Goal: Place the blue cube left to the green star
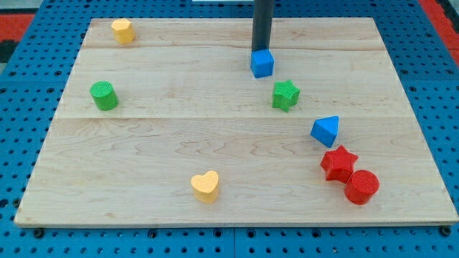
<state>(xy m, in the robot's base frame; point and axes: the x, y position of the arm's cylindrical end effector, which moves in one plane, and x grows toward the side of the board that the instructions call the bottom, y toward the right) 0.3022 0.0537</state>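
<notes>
The blue cube [262, 63] sits on the wooden board [179, 136] near the view's top, right of centre. The green star [285, 94] lies just below it and slightly to its right, a small gap apart. My tip [261, 50] comes down from the view's top and stands right behind the blue cube's top edge, touching or nearly touching it.
A blue triangular block [326, 130], a red star [338, 163] and a red cylinder [361, 187] cluster at the lower right. A green cylinder [104, 95] is at the left, a yellow block [122, 31] at the top left, a yellow heart [206, 186] near the bottom.
</notes>
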